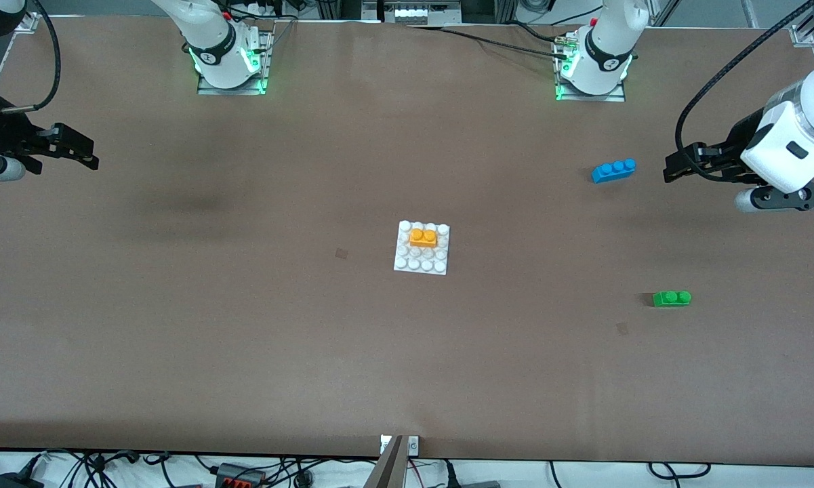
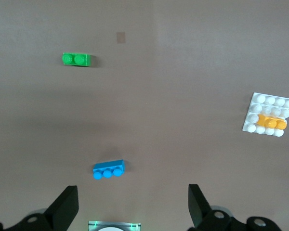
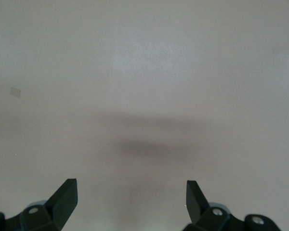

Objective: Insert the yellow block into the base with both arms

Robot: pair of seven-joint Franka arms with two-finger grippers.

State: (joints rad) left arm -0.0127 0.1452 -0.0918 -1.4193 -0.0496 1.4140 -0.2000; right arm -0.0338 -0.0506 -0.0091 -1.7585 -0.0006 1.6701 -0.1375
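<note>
The small orange-yellow two-stud plastic brick, the yellow block (image 1: 423, 237), sits seated on the flat white square studded plastic plate, the base (image 1: 413, 263), which lies on the brown table (image 1: 244, 325) about midway between the two arms' ends. On the base the block occupies the second stud row from the edge farthest from the front camera, its long side running along that row, with bare white studs showing on the rows nearer the camera.

The left gripper (image 1: 674, 169) hangs in the air over the table's edge at the left arm's end, well apart from the base; its two black fingers (image 2: 65, 209) stand wide apart with nothing between them. The right gripper (image 1: 85, 154) hangs over the table's edge at the right arm's end, equally well apart from the base, its fingers (image 3: 62, 199) also spread and empty, with only bare table under it.

A longer blue three-stud plastic brick (image 1: 613, 170) lies toward the left arm's end from the base and farther from the front camera. A green two-stud plastic brick (image 1: 672, 298) lies toward the same end, nearer to the camera than the base.
</note>
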